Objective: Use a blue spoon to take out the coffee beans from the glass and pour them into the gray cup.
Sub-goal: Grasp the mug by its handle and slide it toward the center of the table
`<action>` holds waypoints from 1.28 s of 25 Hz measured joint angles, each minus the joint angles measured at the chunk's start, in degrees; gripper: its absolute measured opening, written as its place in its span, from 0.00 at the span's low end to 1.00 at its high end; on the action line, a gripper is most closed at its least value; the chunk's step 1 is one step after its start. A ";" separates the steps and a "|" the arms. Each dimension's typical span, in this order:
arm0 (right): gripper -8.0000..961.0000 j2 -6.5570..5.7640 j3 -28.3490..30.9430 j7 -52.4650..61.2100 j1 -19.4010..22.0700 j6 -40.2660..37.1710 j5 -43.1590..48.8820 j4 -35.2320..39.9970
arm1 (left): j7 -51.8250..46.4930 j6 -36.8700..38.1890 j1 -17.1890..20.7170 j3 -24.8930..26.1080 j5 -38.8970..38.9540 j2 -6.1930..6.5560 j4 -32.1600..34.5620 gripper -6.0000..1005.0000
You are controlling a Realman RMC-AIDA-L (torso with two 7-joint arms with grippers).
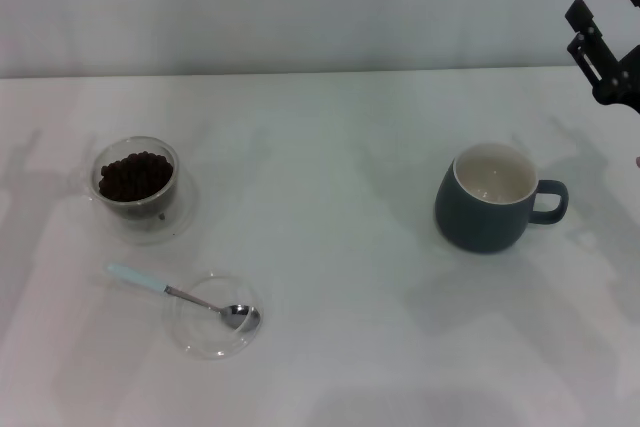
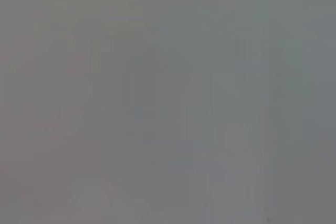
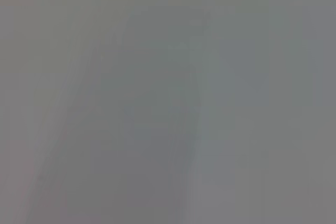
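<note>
In the head view, the clear glass (image 1: pixel 137 190) stands at the left of the white table, filled with dark coffee beans (image 1: pixel 134 175). The blue spoon (image 1: pixel 180 293) lies in front of it, pale handle to the left, metal bowl resting on a flat clear saucer (image 1: pixel 212 317). The gray cup (image 1: pixel 490 198) stands at the right, cream inside empty, handle pointing right. My right gripper (image 1: pixel 603 47) hangs high at the far right edge, behind and apart from the cup. My left gripper is out of view. Both wrist views show only a plain grey blur.
The white table (image 1: pixel 330 247) runs to a pale wall at the back. Nothing stands between the glass and the cup.
</note>
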State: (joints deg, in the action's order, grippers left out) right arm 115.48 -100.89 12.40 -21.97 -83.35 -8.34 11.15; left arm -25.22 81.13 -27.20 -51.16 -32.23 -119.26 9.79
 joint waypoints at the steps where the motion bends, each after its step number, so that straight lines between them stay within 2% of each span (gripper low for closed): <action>1: 0.71 0.00 0.00 0.00 0.02 -0.01 -0.17 -0.01 | 0.00 -0.01 -0.17 -0.01 0.14 0.00 -0.07 0.77; 16: 0.71 -0.17 0.00 0.02 0.13 0.34 -1.21 -0.56 | 0.00 -0.03 -0.44 -0.37 0.28 -0.04 -0.41 0.77; 22: 0.71 -0.20 0.00 0.03 0.56 0.11 -1.21 -0.67 | -0.39 1.65 1.01 -0.42 0.27 -0.17 -0.39 0.77; 32: 0.71 -0.63 -0.33 0.81 6.71 -1.21 -0.60 -0.24 | -1.12 6.80 6.06 -0.55 -0.21 -0.10 -0.50 0.77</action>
State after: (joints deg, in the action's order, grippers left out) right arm 114.85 -101.23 13.21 -15.26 -84.57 -8.94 10.91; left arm -26.34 87.93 -21.14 -51.71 -32.44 -119.36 9.30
